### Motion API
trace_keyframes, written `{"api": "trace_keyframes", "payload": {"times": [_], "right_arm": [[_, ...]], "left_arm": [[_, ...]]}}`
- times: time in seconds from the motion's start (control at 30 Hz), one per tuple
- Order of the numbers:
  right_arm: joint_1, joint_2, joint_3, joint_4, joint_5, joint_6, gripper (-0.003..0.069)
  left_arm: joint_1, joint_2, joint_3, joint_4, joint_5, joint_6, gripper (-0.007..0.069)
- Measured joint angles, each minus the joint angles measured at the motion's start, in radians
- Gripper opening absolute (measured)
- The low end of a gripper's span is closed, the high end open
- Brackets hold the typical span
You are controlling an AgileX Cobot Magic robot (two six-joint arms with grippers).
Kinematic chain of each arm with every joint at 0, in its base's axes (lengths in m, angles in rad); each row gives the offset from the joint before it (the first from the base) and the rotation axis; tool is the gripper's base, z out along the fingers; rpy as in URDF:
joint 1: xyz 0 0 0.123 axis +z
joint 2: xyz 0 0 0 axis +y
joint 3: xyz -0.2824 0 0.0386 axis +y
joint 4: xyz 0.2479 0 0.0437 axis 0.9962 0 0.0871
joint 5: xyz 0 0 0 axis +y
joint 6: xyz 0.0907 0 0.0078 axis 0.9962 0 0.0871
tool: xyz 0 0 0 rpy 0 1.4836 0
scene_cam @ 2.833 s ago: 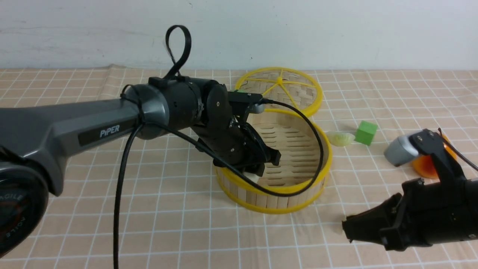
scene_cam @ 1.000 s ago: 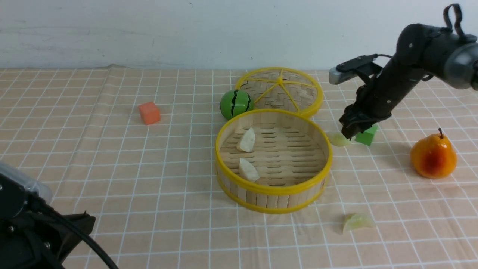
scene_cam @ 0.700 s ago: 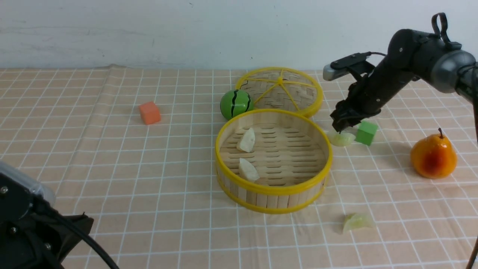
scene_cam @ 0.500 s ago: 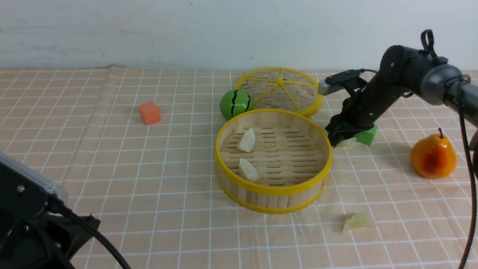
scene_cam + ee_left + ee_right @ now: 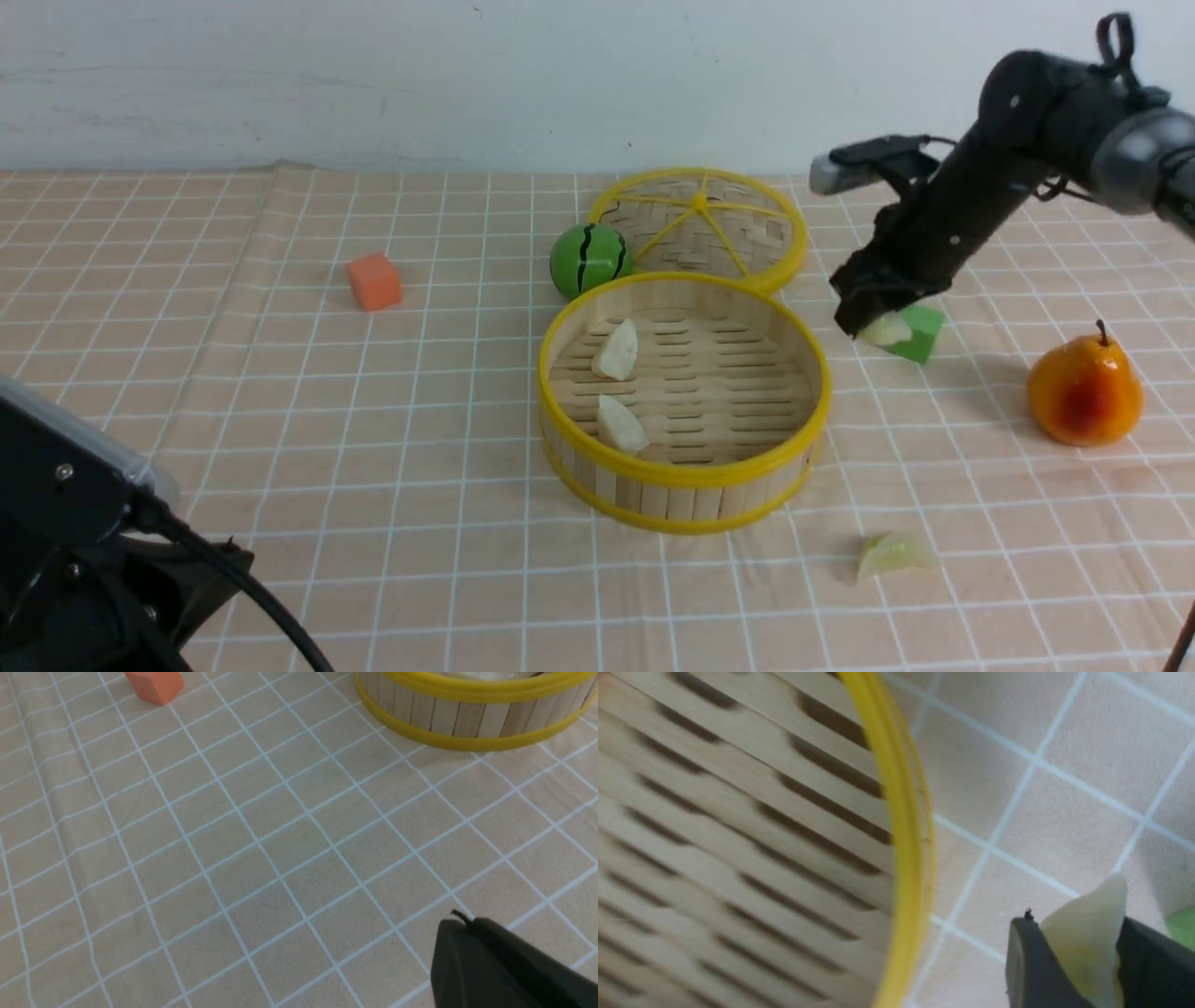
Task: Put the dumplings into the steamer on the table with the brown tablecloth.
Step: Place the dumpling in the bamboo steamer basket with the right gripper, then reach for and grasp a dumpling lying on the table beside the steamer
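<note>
A green dumpling (image 5: 885, 329) has been clamped by the right fingers (image 5: 1020, 961) and lifted off the table (image 5: 420, 420), ready for the steamer (image 5: 681, 471); the left fingers (image 5: 490, 961) are closed together.

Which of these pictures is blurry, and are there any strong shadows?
Right wrist view: the steamer is smeared, while the green dumpling between the fingers looks crisp. Front view: sharp, evenly lit, shadows soft. Left wrist view: tablecloth grid sharp.

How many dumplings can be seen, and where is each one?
4. Two white dumplings lie inside the steamer. One green dumpling is in the right gripper, beside the steamer. A second green dumpling lies on the tablecloth, nearer the robot. None seems hidden.
</note>
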Motion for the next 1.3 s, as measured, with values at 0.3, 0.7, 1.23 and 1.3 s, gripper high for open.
{"api": "trace_keyframes", "payload": {"times": [0.3,0.7,1.23,1.3], "right_arm": [[0.122,-0.005,-0.003,0.279,-0.011,-0.152,0.0206],[0.179,0.116,0.003,0.068,-0.199,0.027,0.0335],[0.167,-0.439,0.315,-0.066,-0.016,0.036,0.0510],[0.170,-0.489,0.402,-0.073,-0.003,0.002,0.0491]], "left_arm": [[0.000,0.000,0.000,0.001,0.000,-0.005,-0.0003],[0.000,0.000,0.000,0.000,0.001,-0.130,0.0003],[0.000,0.000,0.000,0.000,0.029,-0.148,0.0015],[0.000,0.000,0.000,0.000,0.031,-0.149,0.0017]]}}
